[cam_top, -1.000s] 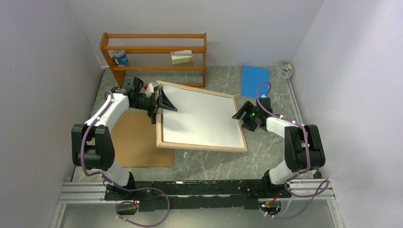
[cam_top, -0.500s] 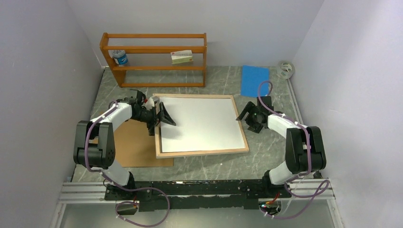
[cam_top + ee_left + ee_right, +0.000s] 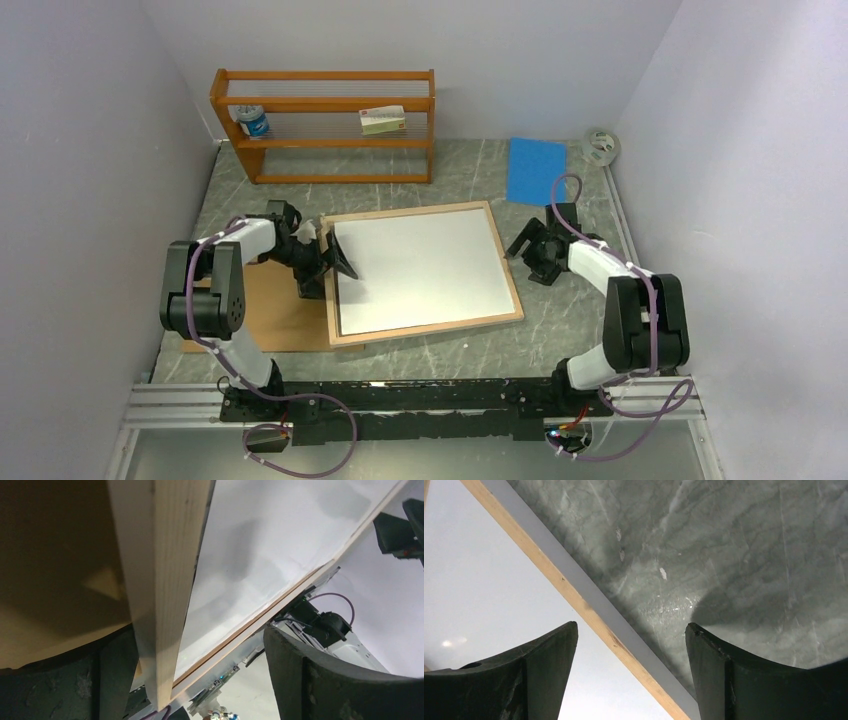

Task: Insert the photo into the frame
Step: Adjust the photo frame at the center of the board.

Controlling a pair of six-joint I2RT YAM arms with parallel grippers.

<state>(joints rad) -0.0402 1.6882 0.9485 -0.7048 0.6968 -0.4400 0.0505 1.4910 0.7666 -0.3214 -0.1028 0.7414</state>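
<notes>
The frame [image 3: 430,329] lies in the middle of the grey veined stone table [image 3: 450,170], light wood reverse up and turned slightly askew. Its near left corner overlaps the flat brown backing board [image 3: 265,310]. Bare table shows on the far, near and right sides, with the orange wooden shelf rack [image 3: 325,103] well behind it and a blue mat [image 3: 537,170] at the far right. The photo [image 3: 420,265] lies inside the wooden border with its plain white reverse up, smooth and faintly shadowed, filling almost the whole opening. The left gripper [image 3: 330,267] is at the frame's left rail with its dark curved fingers spread wide. In the left wrist view the pale square-edged rail runs up between them, close against one finger, with a gap to the other, which is over the white sheet. The right gripper [image 3: 528,255] sits just off the frame's right edge, low over the stone and also spread wide. In its wrist view the thin wood rail crosses diagonally between the fingers without touching either.
</notes>
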